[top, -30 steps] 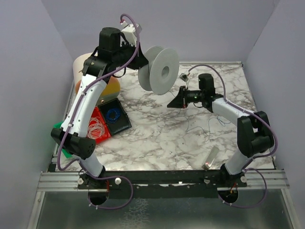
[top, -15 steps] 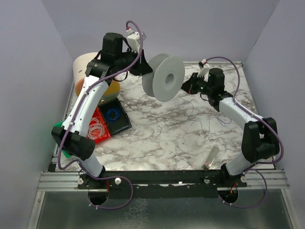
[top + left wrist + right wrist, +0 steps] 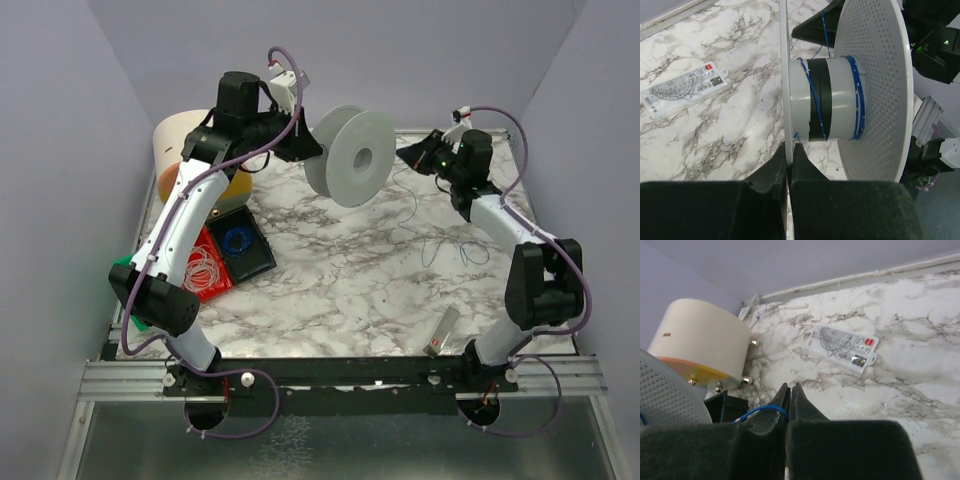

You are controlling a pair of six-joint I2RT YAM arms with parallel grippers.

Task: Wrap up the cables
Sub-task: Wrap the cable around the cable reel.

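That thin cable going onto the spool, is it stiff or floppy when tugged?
Probably floppy: the cable curves in a loose arc from the right gripper and lies wavy on the table. Likely light, being thread-thin. Its turns sit crooked on the spool, so it may slide.

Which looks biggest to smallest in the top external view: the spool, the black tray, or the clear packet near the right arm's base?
1. spool, though it is held up nearer the camera, which inflates its look
2. black tray
3. clear packet, plainly the smallest
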